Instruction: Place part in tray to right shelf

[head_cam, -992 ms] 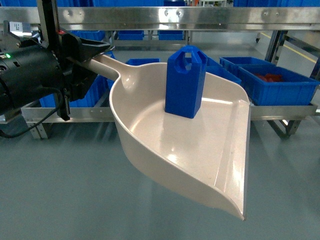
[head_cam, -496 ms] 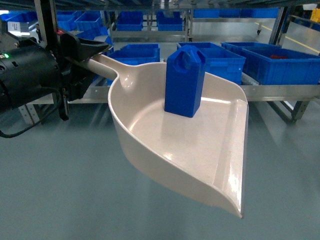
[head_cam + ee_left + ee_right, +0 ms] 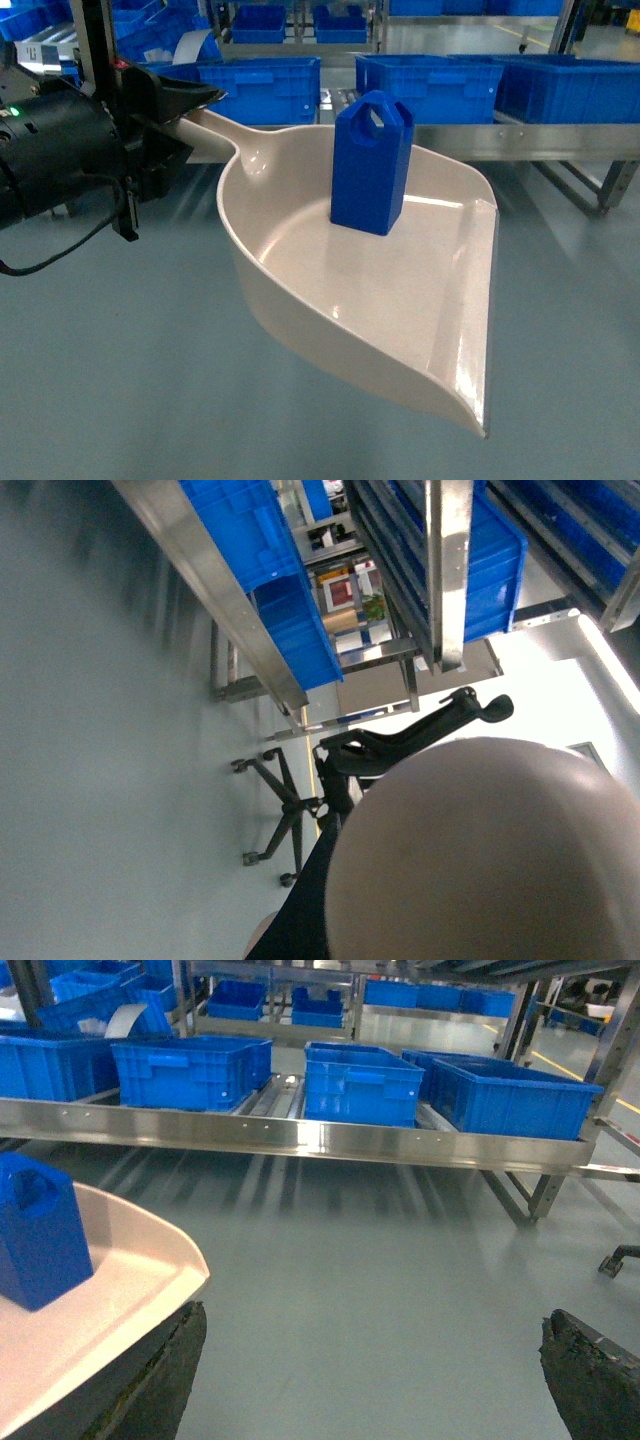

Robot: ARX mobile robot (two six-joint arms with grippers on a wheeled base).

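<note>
At the middle of the head view the tray (image 3: 400,300) hangs above the floor (image 3: 120,380), carried by its long handle, which runs off toward ten o'clock into the left hand (image 3: 175,105). That hand is clenched on the handle. The part (image 3: 371,165) stands upright on the tray's flat bed, toward its twelve o'clock edge, near the raised rear wall and well back from the open front lip at four o'clock.

The part looks like rigid moulded plastic, probably light, and its smooth base on the glossy tray is likely to slide or topple if the tray tips toward that open lip. Its arched loop on top seems the natural place to take hold, with the faceted flanks as a second choice. The tray itself looks stiff, but being held only at the handle end it may sway.

In the right wrist view the right hand (image 3: 370,1380) shows two dark fingertips (image 3: 170,1360) spread wide apart, grasping nothing, with the tray corner at nine o'clock.

Beyond, the right shelf (image 3: 300,1135) carries several blue crates (image 3: 360,1085); whether they hold anything cannot be made out from here.
</note>
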